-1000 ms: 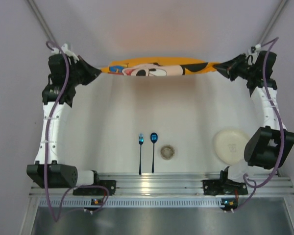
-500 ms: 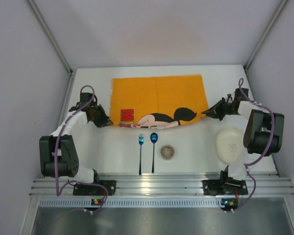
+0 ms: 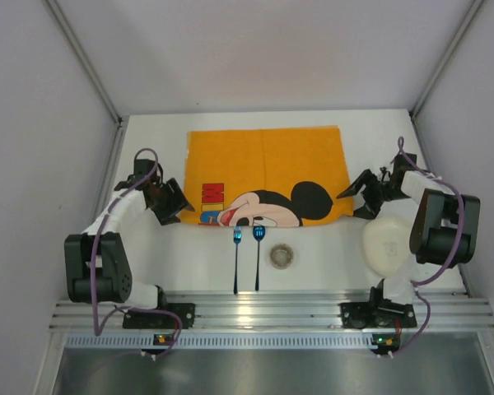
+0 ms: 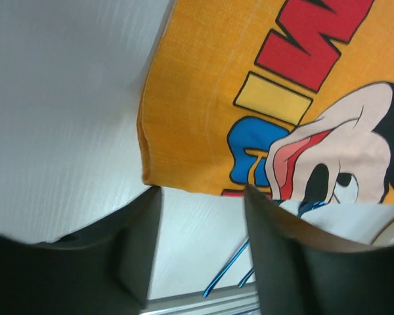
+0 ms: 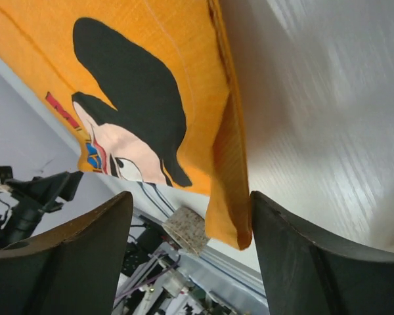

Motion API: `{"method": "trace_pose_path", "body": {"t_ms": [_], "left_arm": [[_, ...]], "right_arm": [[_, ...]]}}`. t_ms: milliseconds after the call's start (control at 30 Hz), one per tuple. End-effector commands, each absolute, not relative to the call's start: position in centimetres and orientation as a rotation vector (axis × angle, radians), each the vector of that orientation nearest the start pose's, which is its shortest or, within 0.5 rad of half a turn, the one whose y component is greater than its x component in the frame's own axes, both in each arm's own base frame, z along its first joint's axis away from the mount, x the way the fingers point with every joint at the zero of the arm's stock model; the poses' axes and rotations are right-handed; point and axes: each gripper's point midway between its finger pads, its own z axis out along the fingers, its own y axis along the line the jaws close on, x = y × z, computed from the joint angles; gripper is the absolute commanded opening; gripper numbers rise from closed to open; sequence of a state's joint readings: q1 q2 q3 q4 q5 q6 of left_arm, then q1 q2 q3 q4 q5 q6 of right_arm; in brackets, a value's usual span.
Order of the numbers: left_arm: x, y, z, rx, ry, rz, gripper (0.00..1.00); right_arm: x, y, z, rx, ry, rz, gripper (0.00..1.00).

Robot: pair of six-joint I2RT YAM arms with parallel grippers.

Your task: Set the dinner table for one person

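Note:
The dinner table [image 3: 379, 140] is the white top, with a ribbed rail [image 3: 263, 309] along its near edge. An orange Mickey Mouse placemat [image 3: 263, 169] lies flat on it. My left gripper [image 3: 174, 202] stands open at the mat's near left corner [image 4: 146, 176], which just meets one fingertip [image 4: 148, 203]. My right gripper [image 3: 358, 197] is open around the near right corner [image 5: 226, 197]. That corner curls up between the jaws, close against one finger [image 5: 276, 223]. A blue fork [image 3: 236, 259] and spoon [image 3: 258, 255] lie just in front of the mat, their heads at its edge.
A small speckled round cup [image 3: 281, 256] sits right of the spoon and shows in the right wrist view [image 5: 184, 230]. A cream plate [image 3: 389, 244] lies at the near right beside the right arm's elbow. Grey walls close in both sides and the back.
The placemat came down from hanging stretched in the air and now lies flat with its near edge unfolded. Both grippers lowered with it and opened, letting go of its corners.

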State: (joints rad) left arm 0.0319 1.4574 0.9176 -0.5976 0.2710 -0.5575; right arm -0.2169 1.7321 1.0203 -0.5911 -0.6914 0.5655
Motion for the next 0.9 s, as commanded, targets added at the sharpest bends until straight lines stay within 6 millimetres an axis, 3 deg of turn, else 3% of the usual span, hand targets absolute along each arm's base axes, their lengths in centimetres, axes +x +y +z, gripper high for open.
{"method": "trace_pose_path", "body": {"t_ms": [0, 33, 67, 233, 333, 500, 567, 700, 800, 833, 867], "left_arm": [[30.6, -5.6, 11.7, -0.69, 2.546, -0.528, 0.67], [30.8, -5.3, 12.3, -0.696, 2.526, -0.511, 0.72], [31.3, -5.2, 13.5, -0.685, 2.487, -0.51, 0.93], [33.7, -4.8, 16.6, -0.663, 2.421, -0.501, 0.98], [35.0, -4.7, 16.7, -0.665, 2.419, -0.498, 0.98], [37.0, -4.7, 15.4, -0.687, 2.437, -0.495, 0.98], [38.1, -4.6, 15.1, -0.69, 2.436, -0.497, 0.97], [40.1, -4.7, 13.7, -0.69, 2.462, -0.501, 0.94], [41.5, -5.0, 12.4, -0.696, 2.49, -0.522, 0.92], [42.0, -5.2, 12.4, -0.69, 2.488, -0.527, 0.92], [42.2, -5.2, 11.3, -0.7, 2.509, -0.524, 0.91]], "right_arm": [[31.2, 5.2, 8.7, 0.904, 2.657, 0.96, 0.73], [31.4, 5.2, 9.5, 0.897, 2.65, 0.951, 0.74], [31.8, 5.0, 10.5, 0.886, 2.625, 0.94, 0.74], [34.5, 4.0, 14.6, 0.821, 2.582, 0.859, 0.75], [35.2, 3.3, 16.1, 0.815, 2.576, 0.789, 0.75], [37.5, 3.1, 16.5, 0.808, 2.512, 0.763, 0.72], [38.4, 4.1, 15.7, 0.806, 2.513, 0.822, 0.64], [41.1, 5.3, 14.1, 0.754, 2.522, 0.868, 0.2], [42.2, 6.1, 12.2, 0.753, 2.564, 0.886, 0.02], [42.9, 6.2, 12.4, 0.737, 2.554, 0.887, 0.0], [43.2, 6.6, 11.3, 0.739, 2.579, 0.889, 0.0]]}}
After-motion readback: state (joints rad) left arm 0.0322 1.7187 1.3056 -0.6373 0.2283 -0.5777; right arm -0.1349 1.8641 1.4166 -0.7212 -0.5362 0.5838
